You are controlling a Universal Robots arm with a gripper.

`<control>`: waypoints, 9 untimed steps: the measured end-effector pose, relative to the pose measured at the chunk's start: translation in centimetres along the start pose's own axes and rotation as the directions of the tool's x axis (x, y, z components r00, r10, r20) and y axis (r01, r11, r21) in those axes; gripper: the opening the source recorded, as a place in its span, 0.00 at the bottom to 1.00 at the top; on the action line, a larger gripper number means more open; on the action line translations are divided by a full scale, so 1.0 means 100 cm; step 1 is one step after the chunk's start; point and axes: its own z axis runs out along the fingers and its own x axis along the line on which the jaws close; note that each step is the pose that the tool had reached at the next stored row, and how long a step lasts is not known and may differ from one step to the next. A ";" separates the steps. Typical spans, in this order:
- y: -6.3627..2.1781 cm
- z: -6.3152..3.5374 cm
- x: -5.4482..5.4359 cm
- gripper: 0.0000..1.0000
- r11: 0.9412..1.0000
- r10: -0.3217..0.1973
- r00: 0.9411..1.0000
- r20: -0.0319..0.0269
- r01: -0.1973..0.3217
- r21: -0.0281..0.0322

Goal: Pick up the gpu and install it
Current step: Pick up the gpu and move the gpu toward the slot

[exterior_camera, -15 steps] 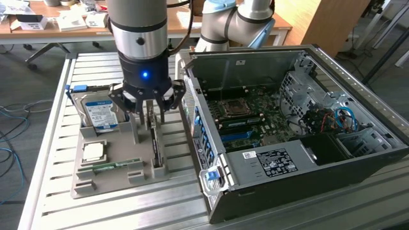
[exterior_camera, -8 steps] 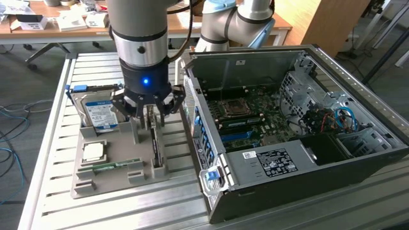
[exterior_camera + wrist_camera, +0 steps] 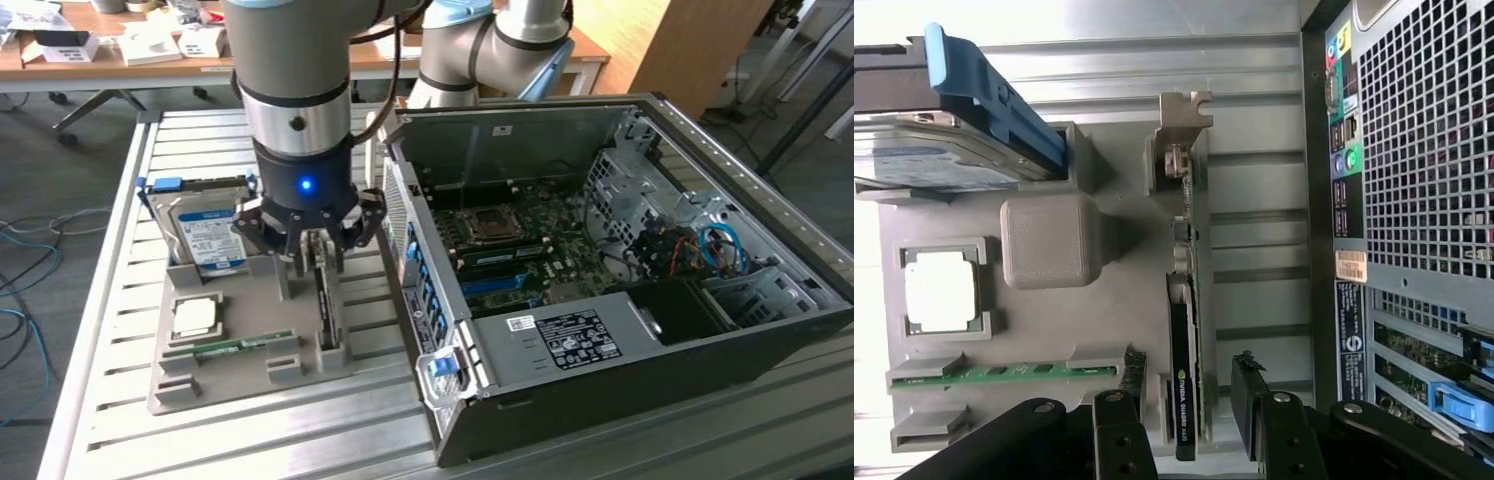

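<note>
The robot arm's black pincer (image 3: 318,262) (image 3: 1190,365) hangs released, its jaws partly open, low over a grey moulded holder tray (image 3: 240,375) (image 3: 1124,300) on the slatted metal bench (image 3: 107,200) (image 3: 1254,190). The gpu (image 3: 327,310) (image 3: 1182,400), a thin green circuit board with a black cooler block along one face and a silver metal bracket at one end, stands on its long edge in a slot of that tray. It is on the side nearest the open black computer case (image 3: 601,330) (image 3: 1424,150). From the wrist view one finger sits on either side of the card's cooler end, with a sliver of daylight between each finger and the board, so nothing is grasped. The bracket end points away from the fingers, its bent tab sticking out past the tray's edge. Small pale lettering shows on the cooler's black top edge. Sharing the tray are a silver hard drive with a blue label (image 3: 207,240) (image 3: 924,150) propped on edge, a square silver processor chip (image 3: 195,317) (image 3: 942,290) in its pocket, and a narrow green memory stick (image 3: 240,347) (image 3: 1004,373) lying in a groove. The case lies on its side just beside the tray, motherboard exposed.
</note>
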 end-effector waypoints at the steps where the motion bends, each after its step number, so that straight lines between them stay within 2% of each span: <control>1: -0.0001 0.0020 0.000 0.47 1.000 0.000 1.000 0.000 0.000 0.000; 9: -0.0007 0.0158 0.000 0.47 1.000 0.000 1.000 0.000 0.000 0.000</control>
